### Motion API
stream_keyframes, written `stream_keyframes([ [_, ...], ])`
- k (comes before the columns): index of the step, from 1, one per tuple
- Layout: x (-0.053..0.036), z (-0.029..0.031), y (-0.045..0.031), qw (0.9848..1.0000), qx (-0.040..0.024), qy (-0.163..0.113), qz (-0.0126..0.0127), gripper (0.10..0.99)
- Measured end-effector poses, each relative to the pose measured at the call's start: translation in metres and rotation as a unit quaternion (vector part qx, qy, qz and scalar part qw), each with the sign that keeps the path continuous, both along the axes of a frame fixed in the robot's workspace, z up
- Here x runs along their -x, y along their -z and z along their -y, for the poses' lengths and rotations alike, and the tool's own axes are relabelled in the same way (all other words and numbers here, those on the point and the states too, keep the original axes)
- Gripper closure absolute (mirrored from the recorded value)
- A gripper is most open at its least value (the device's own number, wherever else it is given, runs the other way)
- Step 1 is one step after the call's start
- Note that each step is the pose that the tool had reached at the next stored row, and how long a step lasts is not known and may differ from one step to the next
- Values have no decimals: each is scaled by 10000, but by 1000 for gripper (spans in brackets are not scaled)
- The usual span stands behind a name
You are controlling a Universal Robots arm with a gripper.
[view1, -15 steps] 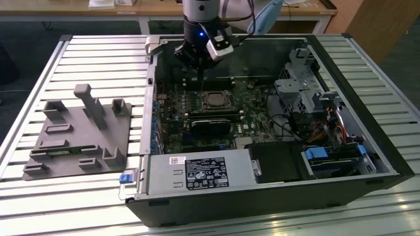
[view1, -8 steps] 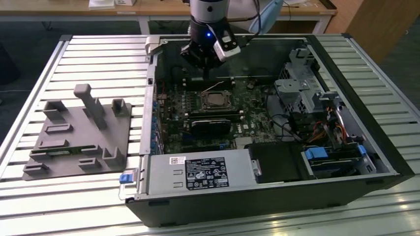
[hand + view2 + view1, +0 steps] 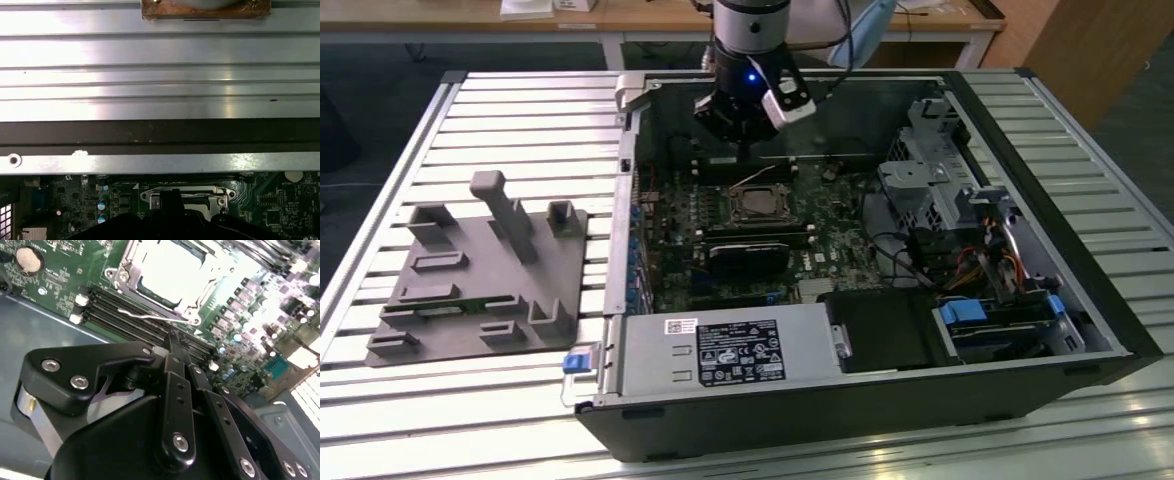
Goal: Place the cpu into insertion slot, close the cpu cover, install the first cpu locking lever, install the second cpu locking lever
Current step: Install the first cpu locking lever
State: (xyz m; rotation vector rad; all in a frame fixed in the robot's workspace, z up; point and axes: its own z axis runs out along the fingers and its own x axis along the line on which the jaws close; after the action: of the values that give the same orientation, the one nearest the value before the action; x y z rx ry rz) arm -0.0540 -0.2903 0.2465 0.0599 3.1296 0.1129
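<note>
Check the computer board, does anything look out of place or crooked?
Nothing looks spilled or broken. The cpu sits flat within the cpu cover. One thin wire lever lies angled out beside the cover, near the gripper, and looks unhooked.

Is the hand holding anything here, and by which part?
Nothing is held: the hand is shut empty, its tip near the locking lever.

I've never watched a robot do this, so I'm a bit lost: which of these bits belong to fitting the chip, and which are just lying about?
Part of the job: chip, metal cover frame, wire lever, gripper.
Just lying about: power supply box, grey plastic rack, coin battery, memory slots.
</note>
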Motion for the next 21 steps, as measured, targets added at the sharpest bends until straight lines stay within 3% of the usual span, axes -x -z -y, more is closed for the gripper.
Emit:
stream_keyframes([
  [8, -65, -6, 82, 10000, 1, -2, 0, 973],
  [21, -126, -11, 148, 9999, 0, -136, 1, 973],
])
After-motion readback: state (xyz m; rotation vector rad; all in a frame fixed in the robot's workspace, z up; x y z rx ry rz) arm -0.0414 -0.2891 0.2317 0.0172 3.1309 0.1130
